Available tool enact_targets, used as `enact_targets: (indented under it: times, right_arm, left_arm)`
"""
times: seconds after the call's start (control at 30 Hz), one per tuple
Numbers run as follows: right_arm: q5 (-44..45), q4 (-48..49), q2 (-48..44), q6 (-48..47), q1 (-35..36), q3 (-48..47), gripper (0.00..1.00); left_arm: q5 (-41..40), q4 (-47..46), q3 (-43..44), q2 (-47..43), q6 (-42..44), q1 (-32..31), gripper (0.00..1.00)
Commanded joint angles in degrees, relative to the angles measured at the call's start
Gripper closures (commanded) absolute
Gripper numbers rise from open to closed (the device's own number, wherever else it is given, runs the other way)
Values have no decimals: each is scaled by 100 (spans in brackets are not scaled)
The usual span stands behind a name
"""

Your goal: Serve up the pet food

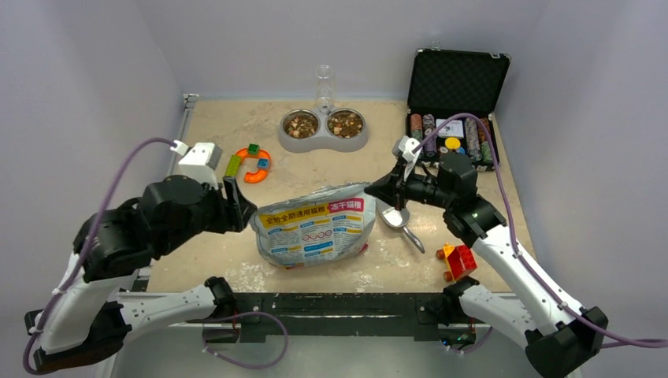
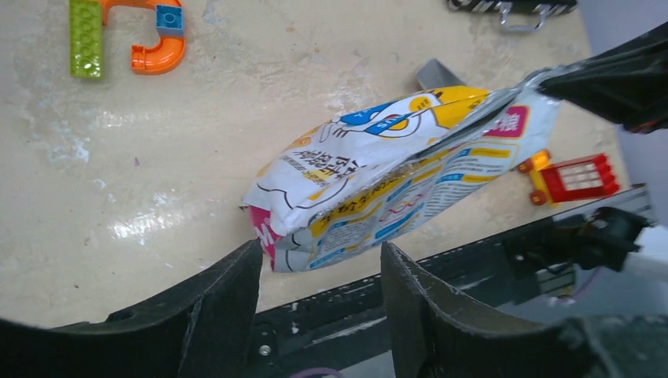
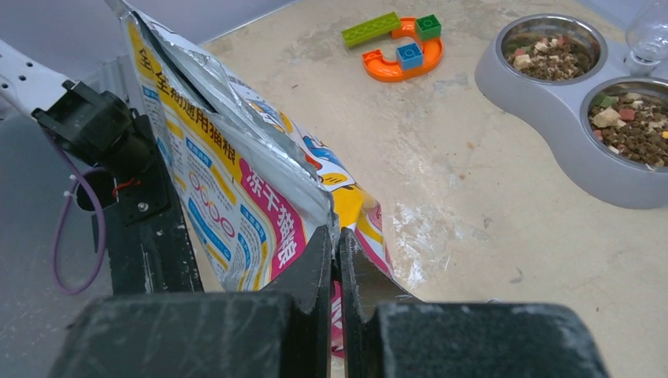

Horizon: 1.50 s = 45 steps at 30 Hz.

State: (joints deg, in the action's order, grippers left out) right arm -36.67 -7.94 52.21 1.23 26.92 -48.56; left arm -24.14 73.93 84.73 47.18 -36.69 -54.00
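Observation:
The pet food (image 1: 301, 124) fills both cups of a grey double bowl (image 1: 323, 142) at the back; it shows again as brown kibble (image 3: 630, 126) in the right wrist view. A printed foil bag (image 1: 315, 224) lies mid-table. My right gripper (image 3: 335, 236) is shut on the bag's (image 3: 220, 181) upper right edge, lifting that corner. My left gripper (image 2: 319, 264) is open at the bag's (image 2: 394, 181) left end. That corner hangs just past the fingertips (image 2: 228, 291), and nothing is gripped. The bag's top seam gapes open.
A metal spoon (image 1: 398, 220) lies right of the bag. An open black case with poker chips (image 1: 453, 118) stands at the back right. An orange toy with blocks (image 1: 252, 163) sits at the left, a red and yellow brick toy (image 1: 458, 260) at the front right.

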Motion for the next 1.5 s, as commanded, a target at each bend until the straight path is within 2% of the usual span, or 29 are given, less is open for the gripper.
enact_targets:
  times: [0.0, 0.13, 0.33, 0.4, 0.53, 0.63, 0.8, 0.93, 1.03, 1.17, 1.27, 1.47]
  right_arm:
    - [863, 11, 58, -500, -72, -548, 100]
    - [1250, -151, 96, -758, 268, -702, 100]
    - [1442, -282, 84, -857, 806, -782, 100]
    - [1399, -215, 44, -792, 853, -743, 100]
    - [1458, -138, -59, -783, 859, -664, 100]
    - [1482, -169, -147, -886, 868, -643, 100]
    - [1453, -146, -381, -845, 862, -476, 100]
    - [1392, -250, -420, -864, 863, -513, 100]
    - [1381, -318, -452, -908, 867, -515, 100]
    - [1408, -437, -495, -930, 865, -499, 100]
    - [1384, -485, -532, -881, 864, -491, 100]
    - [1407, -552, -580, -914, 862, -486, 100]
  left_arm:
    - [262, 1291, 1171, 294, -1815, 25, 39]
    - [600, 851, 1209, 238, -3123, 36, 35]
    - [186, -158, 604, -3, -5716, 65, 32]
    - [276, -64, 565, 191, -6527, 65, 31]
    - [760, 931, 648, 733, -8287, 65, 36]
    - [444, 1052, 442, 751, -8700, 65, 37]
    - [284, 1313, 205, 802, -9324, 65, 46]
    - [-125, 1722, 36, 744, -9741, 65, 40]
    - [-158, 1598, -393, 560, -9965, 65, 40]
    - [-71, 1617, -682, 484, -10213, 65, 47]
    - [-312, 1438, -836, 391, -10304, 65, 63]
    - [-390, 1129, -827, 514, -10293, 82, 67]
